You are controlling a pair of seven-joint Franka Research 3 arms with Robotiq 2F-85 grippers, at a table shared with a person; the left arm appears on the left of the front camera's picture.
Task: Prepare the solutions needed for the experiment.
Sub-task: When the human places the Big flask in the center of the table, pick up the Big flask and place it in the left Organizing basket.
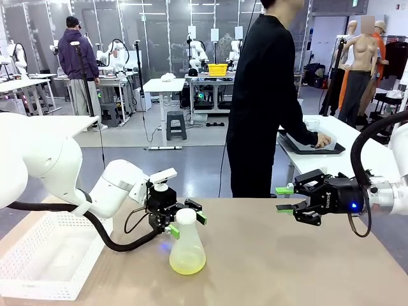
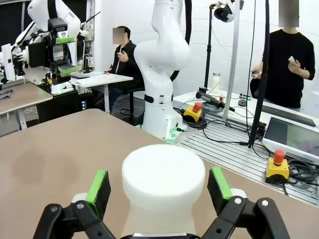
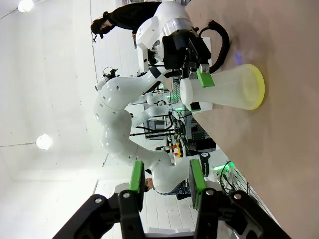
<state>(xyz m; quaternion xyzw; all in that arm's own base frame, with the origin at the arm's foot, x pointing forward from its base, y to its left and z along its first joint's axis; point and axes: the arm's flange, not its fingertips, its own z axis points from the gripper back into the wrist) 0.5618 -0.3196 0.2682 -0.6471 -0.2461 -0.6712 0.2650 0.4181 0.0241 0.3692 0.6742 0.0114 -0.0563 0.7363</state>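
Yellow-green solution (image 1: pixel 187 262) lies as a shallow layer in the bottom of a frosted flask (image 1: pixel 187 245) standing upright on my tan bench (image 1: pixel 287 268), left of the middle. My left end effector (image 1: pixel 185 221) is at the flask's neck with its jaws spread wide. In the left wrist view the green pads (image 2: pixel 98 185) stand on either side of the white neck (image 2: pixel 163 185) with bare bench showing in the gaps, so I see no contact there. The left end effector (image 2: pixel 159 189) is level with the top of the neck, not above it.

My right end effector (image 1: pixel 284 199) hangs over the right part of the bench, well apart from the flask, pointing toward it. Its jaws are partly apart with nothing between them; in the right wrist view the right end effector (image 3: pixel 167 180) frames only background, and the flask (image 3: pixel 234 92) with its lime base (image 3: pixel 256 87) shows farther off beside the left arm.

On my left a white basket (image 1: pixel 38 258) sits at the bench edge. Across the bench a person in black (image 1: pixel 264 102) stands turned to another table, with one hand (image 1: pixel 324 139) on a dark tray (image 1: pixel 299 148).
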